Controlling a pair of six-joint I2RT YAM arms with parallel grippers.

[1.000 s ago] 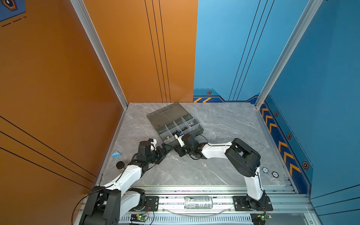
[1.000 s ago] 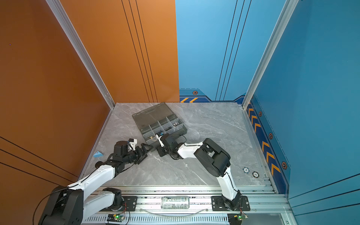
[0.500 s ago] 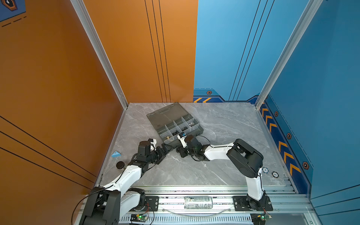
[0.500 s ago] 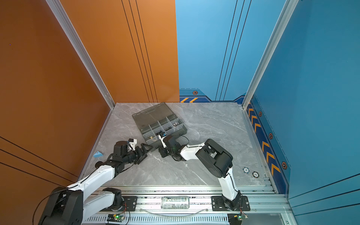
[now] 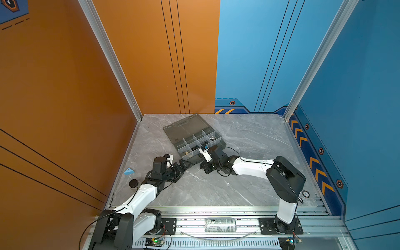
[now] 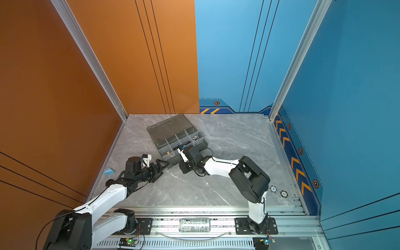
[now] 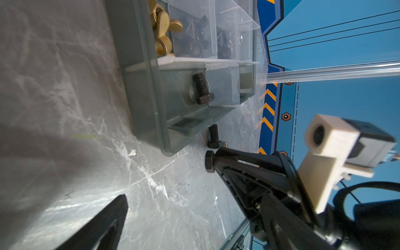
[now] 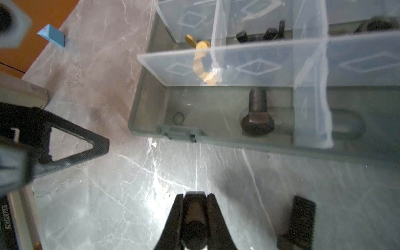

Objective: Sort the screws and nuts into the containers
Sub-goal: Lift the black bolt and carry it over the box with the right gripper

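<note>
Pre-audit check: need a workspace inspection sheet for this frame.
Surface: grey marble tabletop, pale veining.
Job's things: organizer box open; boxed screw in its near compartment; brass pieces in a neighbouring one; loose screw on the tabletop beside the box.
Clutter: blue wedge, dark round cap, round chips, can on the base rail.
End effectors: right end effector shut on held screw; left end effector open.
Cables: black cable looped at the right wrist.
Surroundings: orange wall, blue wall.
</note>
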